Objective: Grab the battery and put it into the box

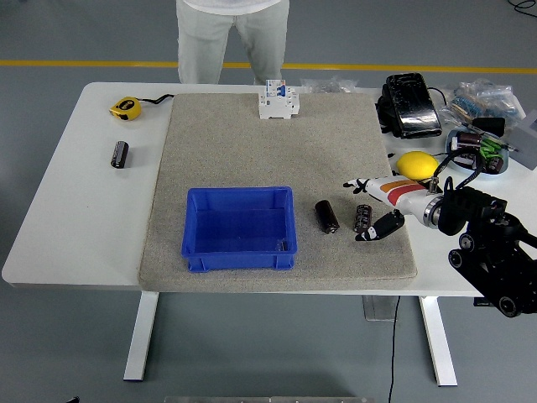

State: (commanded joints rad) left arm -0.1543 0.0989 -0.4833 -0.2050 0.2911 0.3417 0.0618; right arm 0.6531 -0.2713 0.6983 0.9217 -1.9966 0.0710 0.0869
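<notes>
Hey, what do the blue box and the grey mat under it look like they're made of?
The blue box looks like moulded plastic: uniform colour, slightly glossy walls, a thick rolled rim. The grey mat looks like felt or a dense fabric pad: a matte, speckled, fuzzy surface with soft rounded corners, though foam underneath can't be ruled out.
</notes>
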